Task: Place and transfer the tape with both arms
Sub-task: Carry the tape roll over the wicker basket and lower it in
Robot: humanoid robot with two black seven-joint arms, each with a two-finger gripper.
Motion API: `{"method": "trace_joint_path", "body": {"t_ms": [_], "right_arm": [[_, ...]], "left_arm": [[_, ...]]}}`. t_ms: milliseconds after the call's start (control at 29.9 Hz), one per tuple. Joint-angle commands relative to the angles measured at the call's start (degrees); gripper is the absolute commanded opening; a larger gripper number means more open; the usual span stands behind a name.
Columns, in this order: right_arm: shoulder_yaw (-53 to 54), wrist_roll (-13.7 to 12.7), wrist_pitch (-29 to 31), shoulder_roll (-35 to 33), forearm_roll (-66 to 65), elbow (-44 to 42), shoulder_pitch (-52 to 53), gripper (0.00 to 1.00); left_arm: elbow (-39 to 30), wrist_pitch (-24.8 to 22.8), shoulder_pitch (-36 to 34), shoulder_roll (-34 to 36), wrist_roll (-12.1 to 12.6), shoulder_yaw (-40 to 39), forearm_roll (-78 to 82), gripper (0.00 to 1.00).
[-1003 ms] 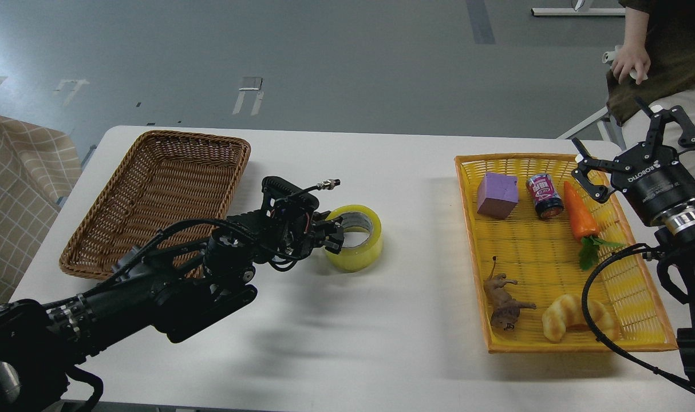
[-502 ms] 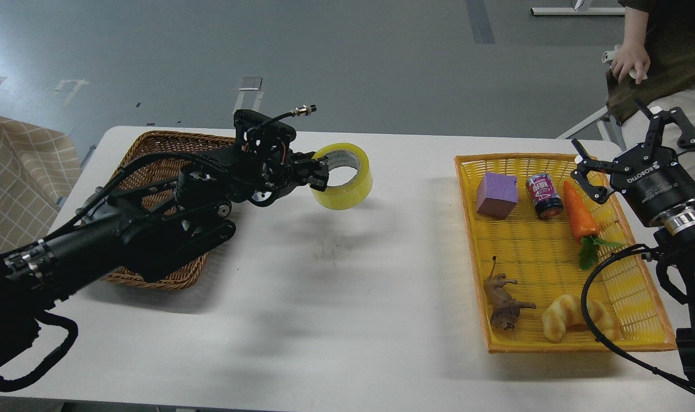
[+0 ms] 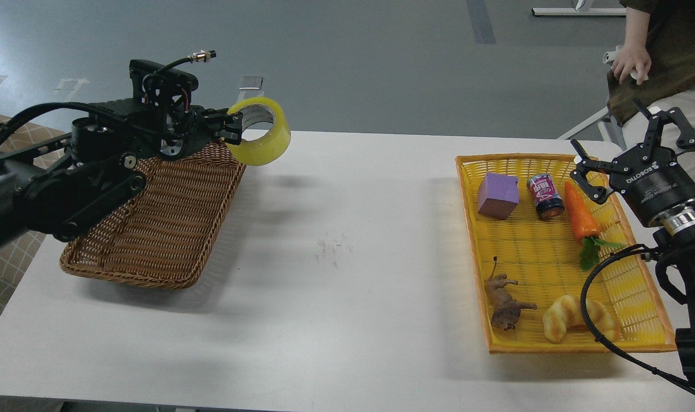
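The tape (image 3: pixel 261 140) is a wide roll of translucent yellow tape with a grey-white core. My left gripper (image 3: pixel 228 129) is shut on its rim and holds it in the air above the far right corner of the brown wicker basket (image 3: pixel 153 229). My right gripper (image 3: pixel 622 143) is open and empty, raised over the far right edge of the yellow tray (image 3: pixel 553 337).
The yellow tray holds a purple block (image 3: pixel 497 195), a can (image 3: pixel 545 196), a toy carrot (image 3: pixel 579 220), a toy animal (image 3: pixel 503 301) and a croissant toy (image 3: pixel 571 323). A person (image 3: pixel 662 51) stands at the back right. A checked cloth (image 3: pixel 4 252) lies at the left.
My left gripper has lifted the tape off the table and carried it up and to the left, over the wicker basket's corner. The right arm has not moved.
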Motion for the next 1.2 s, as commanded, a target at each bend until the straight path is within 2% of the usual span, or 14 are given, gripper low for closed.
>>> {"method": "trace_joint_path", "body": {"t_ms": [0,134,267,435,535,769,869,1170], "right_arm": [[-0.1,0.0,0.0,0.1,0.0,-0.1,0.1,1.00],[-0.1,0.0,0.0,0.9,0.0,-0.2,0.1,1.00],[-0.3,0.0,0.0,1.0,0.0,-0.5,0.2,1.00],[-0.4,0.0,0.0,1.0,0.0,-1.3,0.2,1.00],[-0.4,0.0,0.0,1.0,0.0,-1.3,0.1,1.00],[-0.4,0.0,0.0,1.0,0.0,-1.3,0.1,1.00],[-0.5,0.0,0.0,1.0,0.0,-1.3,0.1,1.00],[-0.6,0.0,0.0,1.0,0.0,-1.3,0.0,1.00]], "left_arm": [[0.1,0.0,0.7,3.7,-2.2,0.1,0.3,0.00],[0.2,0.1,2.9,7.8,-4.8,1.9,0.4,0.00],[0.2,1.8,3.0,9.7,-5.2,6.9,0.3,0.00],[3.8,9.5,3.2,9.9,-6.8,14.8,0.1,0.00],[5.1,11.7,3.2,9.9,-6.9,17.4,-0.1,0.00],[6.6,12.7,5.2,9.4,-7.0,19.2,-0.5,0.00],[8.2,12.8,6.0,9.3,-8.0,19.2,-0.4,0.00],[9.8,12.9,6.6,9.0,-8.5,19.2,-0.4,0.00]]}}
